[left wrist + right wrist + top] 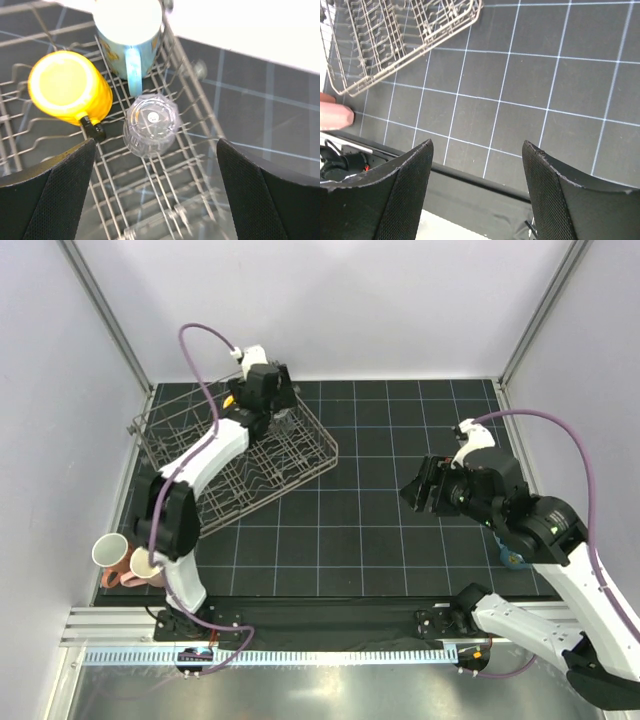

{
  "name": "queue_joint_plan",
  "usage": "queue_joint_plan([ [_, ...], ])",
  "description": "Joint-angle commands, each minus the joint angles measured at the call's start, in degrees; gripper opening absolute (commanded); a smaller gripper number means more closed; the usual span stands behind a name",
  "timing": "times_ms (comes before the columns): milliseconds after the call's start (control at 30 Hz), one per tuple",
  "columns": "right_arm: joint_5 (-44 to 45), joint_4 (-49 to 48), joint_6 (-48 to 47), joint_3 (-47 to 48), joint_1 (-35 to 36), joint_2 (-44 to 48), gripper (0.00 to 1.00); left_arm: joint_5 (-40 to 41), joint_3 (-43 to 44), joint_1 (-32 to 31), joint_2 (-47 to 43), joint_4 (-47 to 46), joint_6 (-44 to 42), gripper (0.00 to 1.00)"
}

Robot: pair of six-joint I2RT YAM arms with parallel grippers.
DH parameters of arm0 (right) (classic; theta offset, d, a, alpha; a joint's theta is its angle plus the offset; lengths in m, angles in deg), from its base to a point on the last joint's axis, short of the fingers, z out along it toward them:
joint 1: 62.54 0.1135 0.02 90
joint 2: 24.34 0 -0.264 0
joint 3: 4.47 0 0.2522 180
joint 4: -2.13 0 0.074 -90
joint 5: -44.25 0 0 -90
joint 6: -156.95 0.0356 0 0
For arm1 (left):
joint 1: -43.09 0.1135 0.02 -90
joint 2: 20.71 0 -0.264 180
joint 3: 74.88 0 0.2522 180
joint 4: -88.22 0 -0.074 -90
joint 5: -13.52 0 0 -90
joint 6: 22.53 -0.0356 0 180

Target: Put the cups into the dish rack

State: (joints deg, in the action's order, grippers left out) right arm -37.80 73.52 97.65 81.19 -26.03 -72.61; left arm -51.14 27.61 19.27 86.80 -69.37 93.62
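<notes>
The grey wire dish rack [290,465] sits at the back left. In the left wrist view a yellow cup [67,87], a light blue mug [130,42] and a clear tumbler [150,125] stand upside down in the rack [165,200]. My left gripper [272,415] hangs open and empty just above the tumbler [155,145]. Two salmon-pink cups [135,565] lie at the front left by the left arm; one shows in the right wrist view [335,114]. A blue cup [514,559] is half hidden under the right arm. My right gripper [425,495] is open and empty above the mat [476,147].
The black gridded mat [380,530] covers the table. Pale walls with metal posts close in the left, back and right. The rack's near corner shows in the right wrist view [405,40]. A metal rail [300,640] runs along the front edge.
</notes>
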Motion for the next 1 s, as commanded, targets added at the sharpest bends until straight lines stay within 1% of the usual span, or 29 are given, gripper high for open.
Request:
queue_joint_plan([
  [0, 5.0, 3.8, 3.0, 5.4, -0.1, -0.2, 0.73, -1.4, -1.2, 0.3, -9.1, 7.1, 4.8, 1.0],
  [33, 6.6, 6.5, 3.6, 6.8, -0.2, -1.5, 0.72, -2.5, -2.4, 0.3, -13.4, 7.4, 6.2, 1.0],
  [67, 10.6, 8.1, 3.9, 7.8, -0.1, -2.7, 0.73, -4.3, -5.8, 0.3, -15.5, 7.5, 8.7, 1.0],
  [100, 12.5, 9.9, 3.2, 8.9, -0.1, -3.7, 0.73, -8.1, -7.5, 0.3, -17.9, 7.5, 10.4, 1.0],
  [133, 14.9, 14.2, 2.8, 11.8, -0.2, -6.5, 0.73, -11.1, -9.3, 0.3, -21.9, 7.4, 11.7, 1.0],
  [167, 21.2, 16.6, 2.8, 13.4, -0.1, -7.7, 0.72, -14.0, -13.1, 0.3, -24.2, 6.9, 13.3, 0.99],
  [200, 23.8, 19.1, 3.7, 16.3, -0.3, -8.8, 0.72, -18.9, -14.6, 0.3, -26.3, 6.8, 14.0, 0.98],
  [233, 26.2, 22.6, 4.0, 17.6, -0.6, -10.9, 0.72, -20.8, -16.8, 0.3, -30.3, 7.0, 15.0, 0.97],
  [267, 27.5, 23.6, 4.4, 18.6, -1.2, -11.3, 0.72, -22.5, -18.7, 0.3, -32.1, 6.9, 16.5, 0.96],
  [300, 28.7, 23.8, 4.4, 19.0, -1.7, -11.4, 0.72, -24.5, -22.9, 0.3, -33.7, 6.5, 18.8, 0.96],
  [333, 28.4, 22.7, 3.3, 18.5, -4.7, -11.3, 0.72, -28.6, -24.6, 0.3, -35.5, 6.0, 20.2, 0.96],
  [367, 27.5, 21.8, 2.0, 17.7, -7.4, -11.4, 0.72, -30.6, -26.0, 0.3, -38.3, 6.2, 21.0, 0.95],
  [400, 22.1, 20.8, 0.3, 15.5, -11.9, -11.5, 0.72, -31.7, -28.8, 0.3, -39.9, 6.3, 22.5, 0.94],
  [433, 19.1, 18.0, -3.2, 14.1, -19.3, -11.3, 0.72, -33.3, -29.9, 0.3, -41.2, 7.0, 23.1, 0.93],
  [500, 13.5, 15.7, -4.8, 10.1, -25.7, -10.8, 0.72, -34.1, -32.6, 0.3, -45.2, 7.7, 23.5, 0.93],
  [533, 12.3, 14.5, -5.3, 9.1, -30.0, -10.8, 0.72, -34.8, -33.4, 0.2, -46.3, 9.1, 23.4, 0.94],
  [567, 11.1, 13.9, -5.3, 8.2, -32.0, -10.8, 0.72, -35.1, -33.9, 0.3, -48.8, 9.5, 23.3, 0.94],
  [600, 7.6, 13.0, -5.4, 6.2, -33.9, -11.1, 0.72, -35.5, -34.3, 0.3, -49.8, 9.7, 23.2, 0.94],
  [633, 5.3, 13.0, -5.5, 4.6, -39.2, -11.5, 0.72, -35.6, -34.9, 0.3, -51.9, 10.4, 23.2, 0.94],
  [733, -0.6, 12.1, -4.7, 2.1, -45.0, -11.3, 0.72, -36.7, -34.8, 0.3, -53.8, 11.8, 23.0, 0.94],
  [767, 0.1, 12.8, -1.9, 1.7, -46.4, -11.6, 0.72, -37.7, -34.6, 0.3, -54.2, 13.2, 22.7, 0.94],
  [800, 1.0, 14.4, -0.7, 1.4, -49.1, -11.8, 0.72, -37.9, -34.4, 0.2, -54.9, 13.8, 22.6, 0.94],
  [833, 2.1, 15.1, 0.5, 1.2, -50.0, -12.3, 0.72, -38.5, -34.3, 0.3, -55.0, 14.6, 22.5, 0.94],
  [867, 5.6, 15.7, 1.6, 1.1, -51.1, -12.5, 0.72, -38.8, -34.1, 0.3, -55.3, 15.3, 22.5, 0.94],
  [900, 6.8, 16.0, 3.3, 0.5, -53.1, -12.5, 0.72, -39.6, -34.2, 0.3, -55.5, 16.2, 22.5, 0.93],
  [967, 6.2, 14.5, 3.3, -0.8, -55.1, -11.9, 0.71, -40.2, -34.5, 0.3, -56.3, 16.8, 22.9, 0.93],
])
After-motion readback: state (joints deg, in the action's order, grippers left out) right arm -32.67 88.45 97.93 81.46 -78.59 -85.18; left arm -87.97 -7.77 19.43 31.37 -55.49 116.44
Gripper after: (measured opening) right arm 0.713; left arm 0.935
